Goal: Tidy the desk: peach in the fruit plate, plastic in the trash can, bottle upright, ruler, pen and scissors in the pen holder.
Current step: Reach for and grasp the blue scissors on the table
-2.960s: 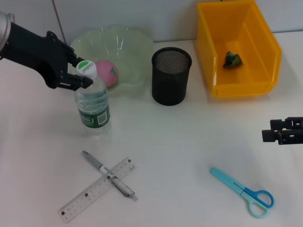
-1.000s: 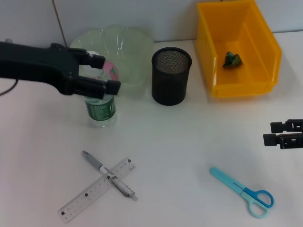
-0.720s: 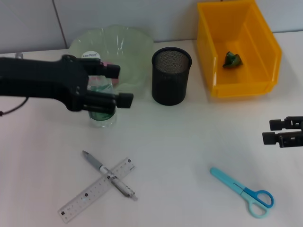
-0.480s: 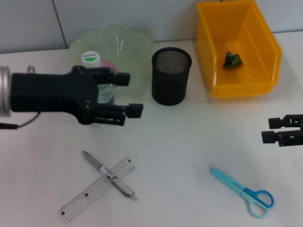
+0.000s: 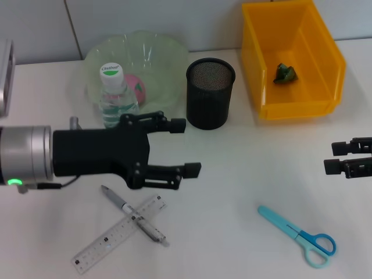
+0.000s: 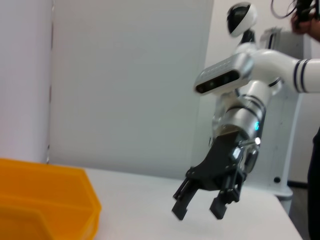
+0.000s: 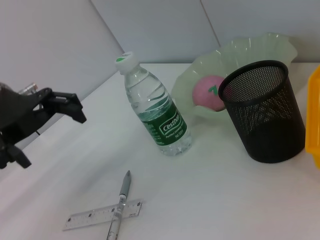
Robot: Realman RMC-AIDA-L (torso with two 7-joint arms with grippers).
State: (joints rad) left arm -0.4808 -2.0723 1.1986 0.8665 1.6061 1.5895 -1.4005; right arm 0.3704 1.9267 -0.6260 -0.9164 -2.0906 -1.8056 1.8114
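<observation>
Bottle point(image 5: 114, 96) stands upright on the counter point(image 5: 232, 174), just beside the fruit plate point(image 5: 163, 58) holding the peach point(image 5: 137, 86). Left gripper point(image 5: 185, 147) hovers in front of the bottle, jaws spread, empty. Beyond the bottle: pen point(image 5: 133, 216) crossing ruler point(image 5: 119, 233), pen holder point(image 5: 210, 93), scissors point(image 5: 299, 236). Right gripper point(image 5: 329, 157) sits far from the bottle, jaws apart.
</observation>
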